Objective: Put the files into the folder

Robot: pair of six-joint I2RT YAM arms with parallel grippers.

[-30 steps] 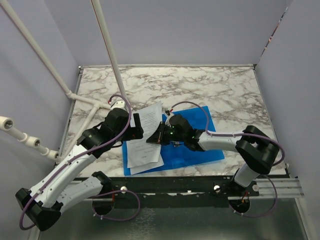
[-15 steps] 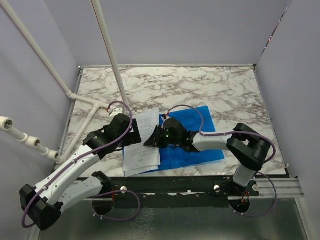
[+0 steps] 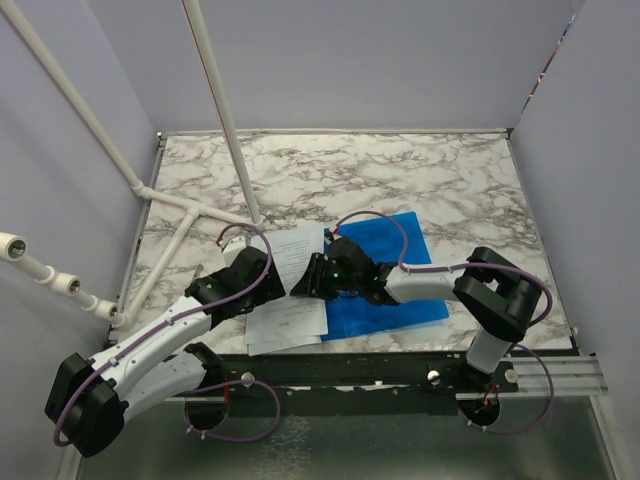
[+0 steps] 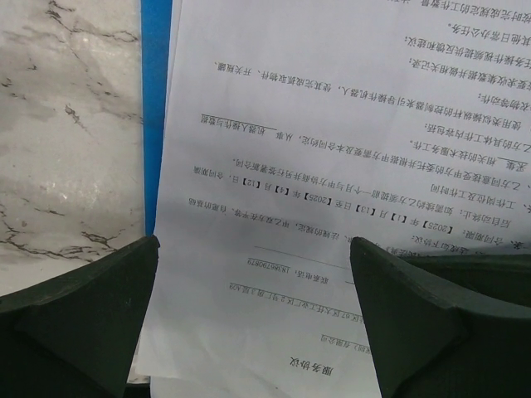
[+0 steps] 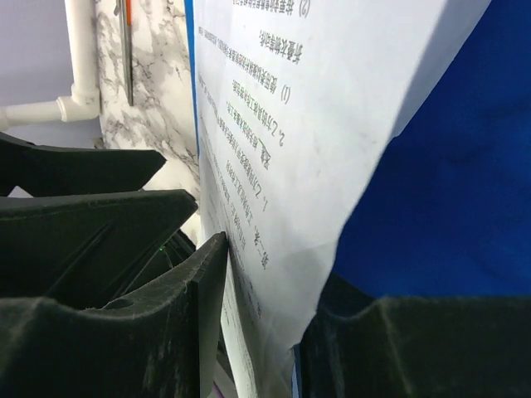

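Note:
The files (image 3: 292, 300), white sheets with black text, lie over the left part of the blue folder (image 3: 400, 285), their right edge raised. My right gripper (image 3: 308, 282) is opening at that raised edge; in the right wrist view the files (image 5: 315, 99) stand between its fingers (image 5: 187, 315), with the folder (image 5: 448, 191) behind. My left gripper (image 3: 268, 285) is open at the sheets' left side. In the left wrist view it (image 4: 253, 249) hovers over the files (image 4: 332, 166), holding nothing, with a strip of folder (image 4: 155, 124) beside them.
The marble table (image 3: 400, 170) is walled on three sides. White pipes (image 3: 180, 205) cross the back left, one slanting up over the table (image 3: 220, 110). A dark rail (image 3: 380, 365) runs along the near edge.
My left arm has come down toward the table. The files have sunk lower and flatter over the folder's left part. My right gripper stays on their right edge.

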